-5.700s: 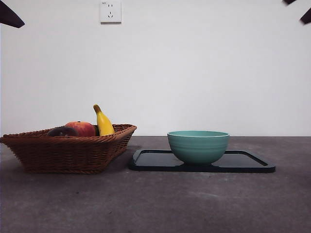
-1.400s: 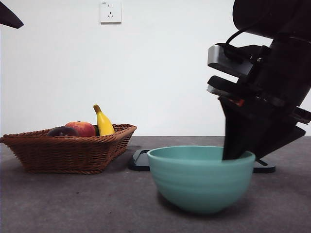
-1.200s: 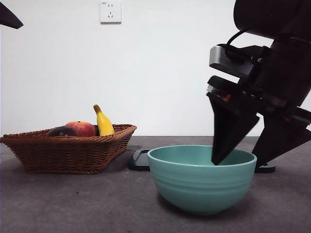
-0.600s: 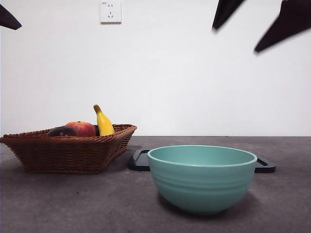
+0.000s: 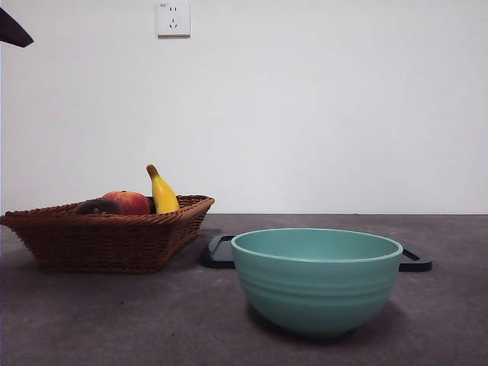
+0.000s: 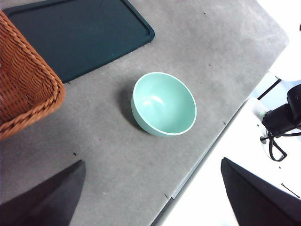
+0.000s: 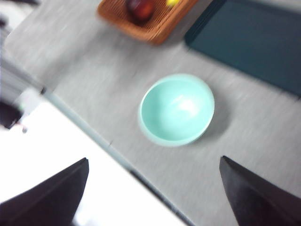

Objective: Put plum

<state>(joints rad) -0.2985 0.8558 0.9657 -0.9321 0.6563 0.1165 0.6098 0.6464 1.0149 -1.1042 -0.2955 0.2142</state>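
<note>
The plum (image 5: 97, 207) is a dark maroon round fruit lying in the brown wicker basket (image 5: 107, 242) at the left, beside a red-orange fruit (image 5: 130, 201) and a yellow banana (image 5: 162, 192). My left gripper (image 6: 151, 161) hangs high over the table, open and holding nothing; in the front view it shows only as a black tip (image 5: 13, 30) at the top left corner. My right gripper (image 7: 154, 160) is also high up, open and holding nothing. It looks down on the basket (image 7: 155, 26), where blur keeps me from naming the dark round fruit inside.
A teal bowl (image 5: 316, 278) (image 6: 163, 103) (image 7: 177, 109) stands on the grey table near its front edge. Behind it lies a black tray (image 5: 219, 252) (image 6: 80, 33) (image 7: 254, 42). The table edge (image 6: 197, 165) runs close to the bowl.
The right gripper opened off the bowl's rim, rose and left the front view. Earlier the bowl stood on the tray; it now rests on the table in front of it.
</note>
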